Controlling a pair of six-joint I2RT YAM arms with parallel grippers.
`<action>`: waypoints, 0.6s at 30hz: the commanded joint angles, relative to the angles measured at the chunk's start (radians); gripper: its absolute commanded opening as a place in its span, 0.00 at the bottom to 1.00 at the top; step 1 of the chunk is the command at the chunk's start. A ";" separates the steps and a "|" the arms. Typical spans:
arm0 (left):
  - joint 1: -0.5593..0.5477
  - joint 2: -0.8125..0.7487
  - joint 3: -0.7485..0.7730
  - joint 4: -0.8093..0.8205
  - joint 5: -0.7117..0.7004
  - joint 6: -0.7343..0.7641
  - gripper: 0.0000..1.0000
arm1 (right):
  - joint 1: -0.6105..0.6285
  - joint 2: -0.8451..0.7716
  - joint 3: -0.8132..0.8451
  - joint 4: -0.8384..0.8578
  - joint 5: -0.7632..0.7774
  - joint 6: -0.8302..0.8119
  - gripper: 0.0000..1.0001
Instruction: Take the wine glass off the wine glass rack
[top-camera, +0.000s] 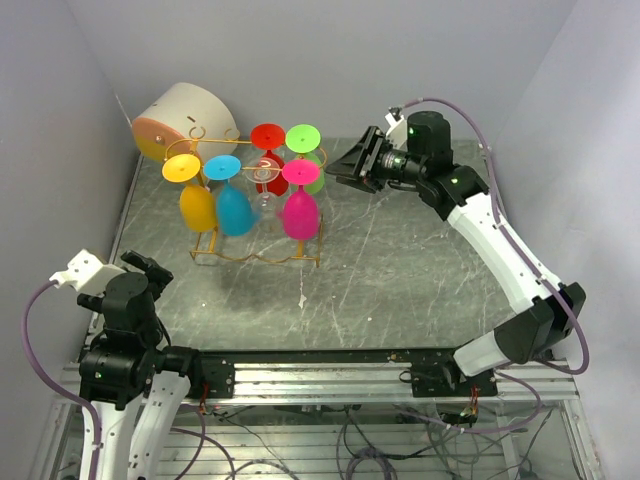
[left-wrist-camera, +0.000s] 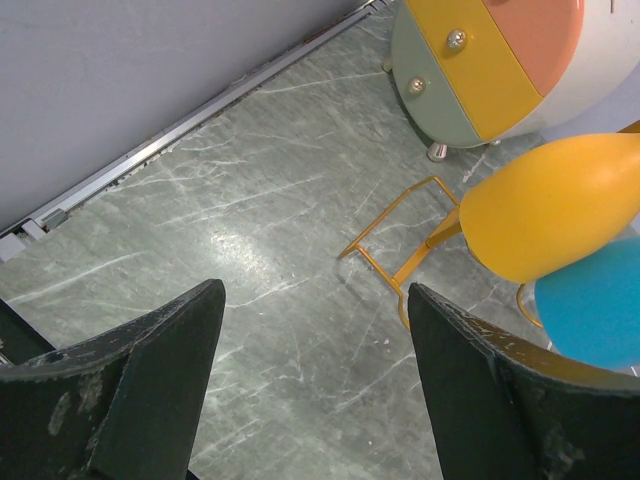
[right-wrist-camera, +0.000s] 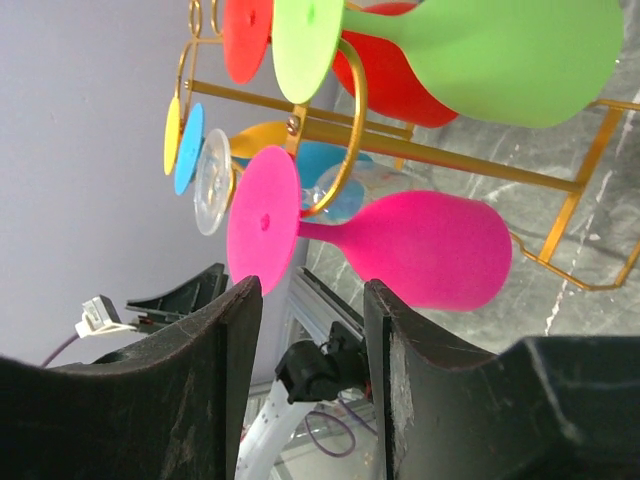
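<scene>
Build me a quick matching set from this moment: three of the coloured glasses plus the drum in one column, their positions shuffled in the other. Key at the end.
Things
1. yellow glass
2. pink glass
3. green glass
4. drum

Places
A. far row, right end of the rack
B. behind the rack, far left
C. near row, left end of the rack
D. near row, right end of the rack

Pairs: 1-C, 2-D, 3-A, 4-B

Grey marbled table (top-camera: 400, 270): wine glass rack (top-camera: 258, 259) standing mid-left, white-and-orange drum (top-camera: 185, 115) behind it
</scene>
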 joint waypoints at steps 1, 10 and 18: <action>0.003 -0.006 0.008 0.021 -0.004 0.000 0.84 | 0.010 0.020 0.044 0.066 0.000 0.041 0.45; 0.003 -0.006 0.008 0.023 -0.003 0.001 0.83 | 0.054 0.050 0.053 0.104 -0.009 0.075 0.41; 0.003 -0.009 0.007 0.023 -0.001 0.002 0.82 | 0.074 0.062 0.045 0.113 0.004 0.085 0.39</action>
